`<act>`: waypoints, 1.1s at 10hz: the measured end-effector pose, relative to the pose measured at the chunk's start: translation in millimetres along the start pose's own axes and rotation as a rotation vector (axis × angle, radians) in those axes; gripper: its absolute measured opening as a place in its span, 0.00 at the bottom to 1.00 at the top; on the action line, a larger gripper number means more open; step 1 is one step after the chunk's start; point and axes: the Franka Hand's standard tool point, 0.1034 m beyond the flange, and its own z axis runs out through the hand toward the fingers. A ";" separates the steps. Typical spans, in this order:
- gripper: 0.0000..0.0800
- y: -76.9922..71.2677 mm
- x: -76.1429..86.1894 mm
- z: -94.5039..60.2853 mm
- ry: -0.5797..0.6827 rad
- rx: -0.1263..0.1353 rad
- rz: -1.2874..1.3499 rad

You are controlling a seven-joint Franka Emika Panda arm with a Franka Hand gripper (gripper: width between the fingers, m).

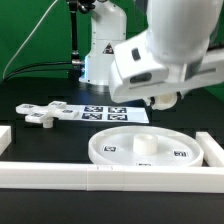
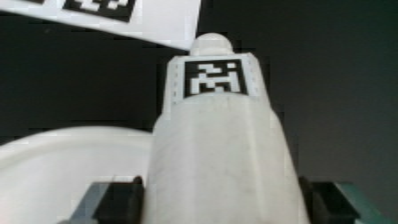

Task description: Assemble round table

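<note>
**Exterior view.** On the black bench [image 1: 60, 140], toward the exterior view's right, a large round rimmed white plastic disc [image 1: 150, 152] lies flat. It has small black-and-white square tags on its face and a short raised stub at its middle. A white four-armed plastic cross piece [image 1: 40, 114] lies flat at the exterior view's left, well apart from the disc. Farther back, between the two, lies the thin flat white marker board [image 1: 100, 112]. A long straight white border rail [image 1: 60, 176] runs along the near edge just in front of the disc. The bulky white robot arm [image 1: 165, 55] hangs over the disc's far rim. Its dark fingers [image 1: 160, 100] slant down, clear of the disc, and this view shows a white post held between them.

**Wrist view.** A short cylindrical white plastic post [image 2: 222, 150] fills the middle, with a square tag on its side just behind the narrowed tip. The two dark fingers sit one on each flank of the post, drawn in narrow and clamped on it. Past the tip shows a corner of the marker board. Part of the disc's curved rim shows beside the post, and I cannot tell whether they touch.
</note>
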 end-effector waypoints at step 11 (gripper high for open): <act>0.51 16.1 8.6 -70.8 0.743 -0.143 -0.043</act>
